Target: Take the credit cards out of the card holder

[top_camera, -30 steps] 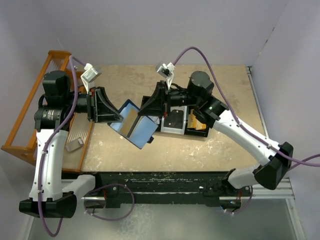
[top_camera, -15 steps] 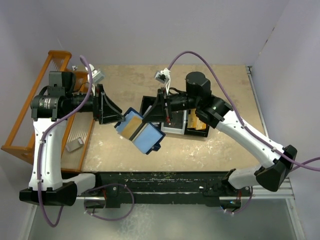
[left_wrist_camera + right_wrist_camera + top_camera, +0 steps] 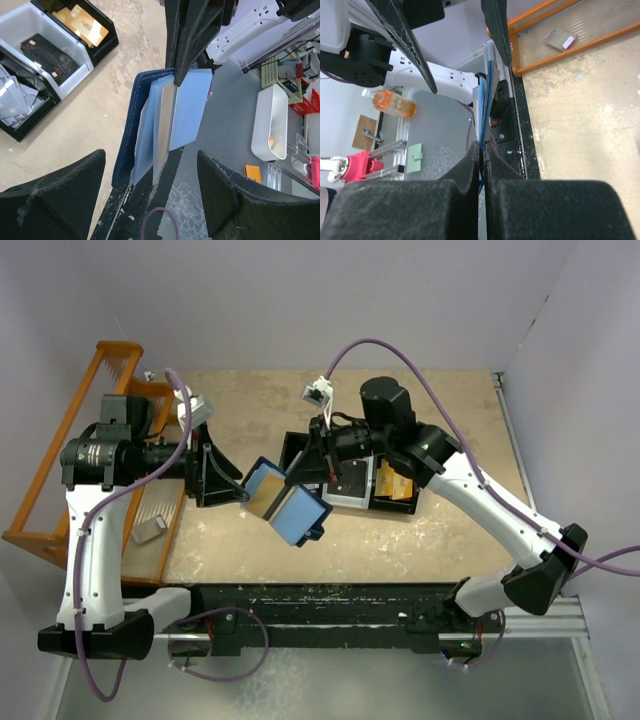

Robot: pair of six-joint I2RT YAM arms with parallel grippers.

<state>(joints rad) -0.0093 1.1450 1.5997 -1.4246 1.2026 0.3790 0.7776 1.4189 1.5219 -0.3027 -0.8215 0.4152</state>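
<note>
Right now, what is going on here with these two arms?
The right gripper is pinched shut on the card holder and holds it in the air over the middle of the table. The holder hangs open, with a gold card showing inside. The left gripper is open and faces the holder; it does not seem to touch it. Other cards lie in the black tray behind.

No readable text, number or brand noted in any view. We see faint markings on the gold cards [image 3: 85,27] and the dark card [image 3: 50,52] in the white tray [image 3: 102,51], all too small to read. Card holder [image 3: 131,135]: no legible print.
</note>
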